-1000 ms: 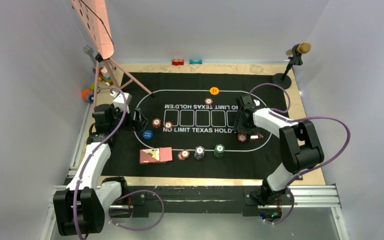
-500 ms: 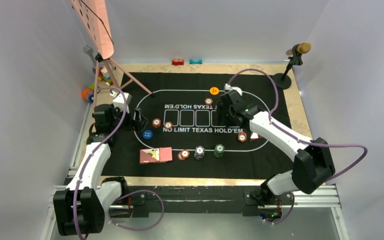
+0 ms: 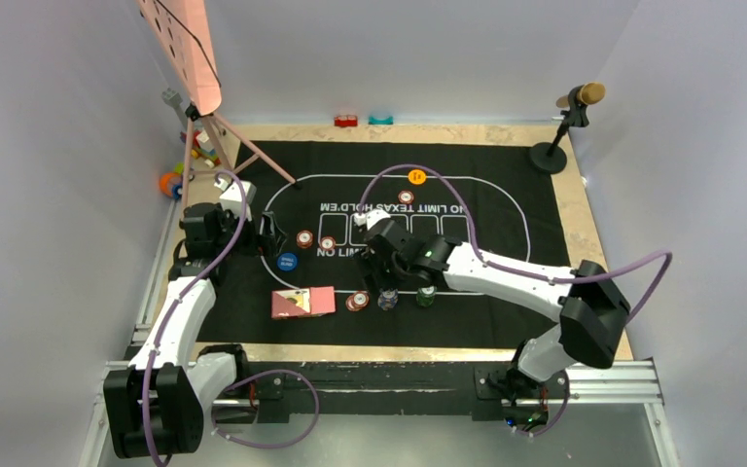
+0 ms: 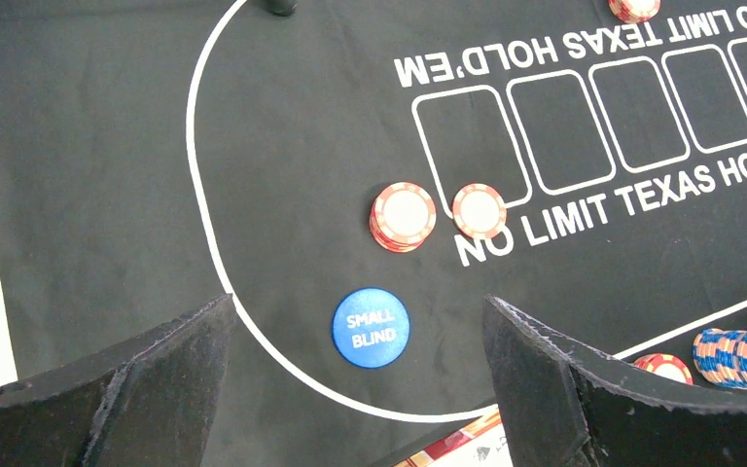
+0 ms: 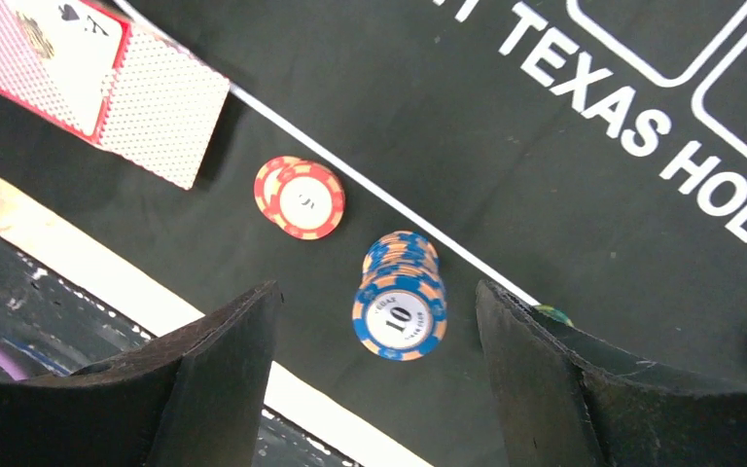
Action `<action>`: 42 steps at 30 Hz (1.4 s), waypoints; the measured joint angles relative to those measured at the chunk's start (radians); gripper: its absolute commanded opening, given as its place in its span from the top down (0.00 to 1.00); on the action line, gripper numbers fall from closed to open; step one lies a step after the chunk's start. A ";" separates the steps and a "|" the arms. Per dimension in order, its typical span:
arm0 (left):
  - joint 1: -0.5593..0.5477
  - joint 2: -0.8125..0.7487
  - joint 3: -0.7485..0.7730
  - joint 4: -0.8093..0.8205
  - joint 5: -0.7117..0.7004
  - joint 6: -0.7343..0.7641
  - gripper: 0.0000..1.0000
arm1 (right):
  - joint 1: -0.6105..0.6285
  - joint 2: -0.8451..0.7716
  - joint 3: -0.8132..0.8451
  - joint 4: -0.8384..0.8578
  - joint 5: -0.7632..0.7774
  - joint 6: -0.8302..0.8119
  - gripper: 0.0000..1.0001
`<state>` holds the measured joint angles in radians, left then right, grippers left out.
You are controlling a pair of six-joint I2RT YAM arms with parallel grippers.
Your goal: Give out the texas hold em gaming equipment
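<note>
Right gripper point(image 5: 374, 292): jaws wide apart, nothing held.
Blue-and-orange round chip stack point(image 5: 399, 316): beneath the right gripper, between its fingers, on the black felt mat point(image 5: 370, 88).
Red round chip stack point(image 5: 302, 197): just beyond that gripper, toward the pinkish-red-backed playing cards point(image 5: 97, 78).
Left gripper point(image 4: 355, 306): spread fully, empty.
Round blue "SMALL BLIND" disc point(image 4: 371, 327): beneath the left gripper.

Your desk point(image 3: 576, 219) holds: black mat with white print point(image 3: 506, 302); overlapped pink-backed playing cards point(image 3: 303, 303); red chip stack point(image 3: 357, 301), blue-grey chip stack point(image 3: 387, 301), green chip stack point(image 3: 426, 295); right hand point(image 3: 385, 282) over the blue-grey one.
</note>
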<state>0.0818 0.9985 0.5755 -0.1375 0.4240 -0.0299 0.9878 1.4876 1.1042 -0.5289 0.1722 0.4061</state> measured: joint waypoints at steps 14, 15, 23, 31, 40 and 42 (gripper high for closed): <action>0.000 0.000 0.000 0.000 -0.005 0.000 0.00 | 0.043 0.105 -0.056 0.026 -0.006 0.004 0.37; 0.000 0.000 0.000 0.000 -0.005 0.000 0.00 | 0.043 0.105 -0.058 0.027 -0.006 0.005 0.39; 0.000 0.000 0.000 0.000 -0.006 0.000 0.00 | 0.043 0.105 -0.067 0.031 0.001 0.008 0.56; 0.000 0.000 0.000 -0.001 -0.006 0.000 0.00 | 0.043 0.105 -0.069 0.036 0.002 0.010 0.74; 0.000 0.000 0.000 -0.001 -0.006 0.000 0.00 | 0.046 0.094 -0.068 0.019 0.046 0.008 1.00; 0.000 0.000 0.000 -0.001 -0.006 0.000 0.00 | 0.046 0.083 -0.061 0.002 0.054 0.005 1.00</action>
<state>0.0818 0.9981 0.5755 -0.1383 0.4183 -0.0299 1.0340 1.5703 1.0428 -0.5266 0.2264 0.4107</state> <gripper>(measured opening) 0.995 0.464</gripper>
